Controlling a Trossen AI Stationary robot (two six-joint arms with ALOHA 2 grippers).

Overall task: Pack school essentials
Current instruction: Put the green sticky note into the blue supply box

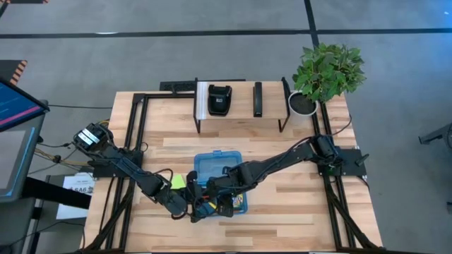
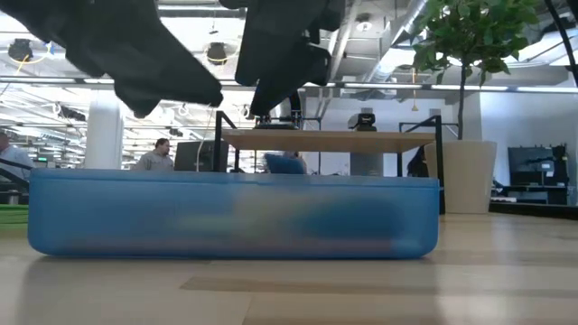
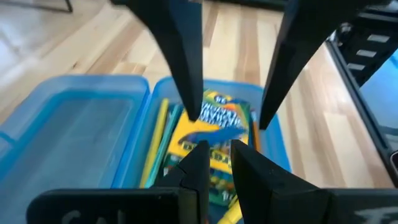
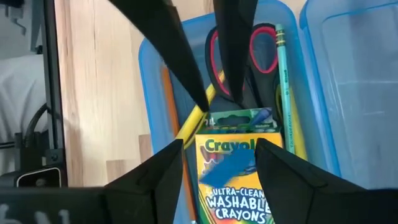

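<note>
We see both arms meeting low over the near middle of the wooden table point(image 1: 296, 212), above a blue plastic case point(image 1: 219, 166) whose lid lies flat beside its tray. The right gripper point(image 4: 214, 149) hangs directly over the tray with its fingers spread apart well above the yellow-green crayon box point(image 4: 236, 180); the fingers do not touch it, and nothing is lifted. The crayon box lies flat in the tray on top of the other supplies: the red-handled scissors point(image 4: 245, 53) rest past its flap end, with yellow and orange pencils point(image 4: 186, 127) along one side and a teal pencil point(image 4: 285, 68) along the other. The left gripper point(image 3: 214, 158) hovers over the same tray from the opposite side, its fingers drawn nearly together with only a thin gap between them, holding nothing that we can make out. In the left wrist view the right arm's two dark fingers reach down toward the crayon box point(image 3: 214, 127). A lime-green sticky-note pad point(image 1: 177, 181) lies on the table just beside the case, by the left arm. At the far edge stand a black boxy device point(image 1: 219, 99) and a potted plant point(image 1: 326, 70)
</note>
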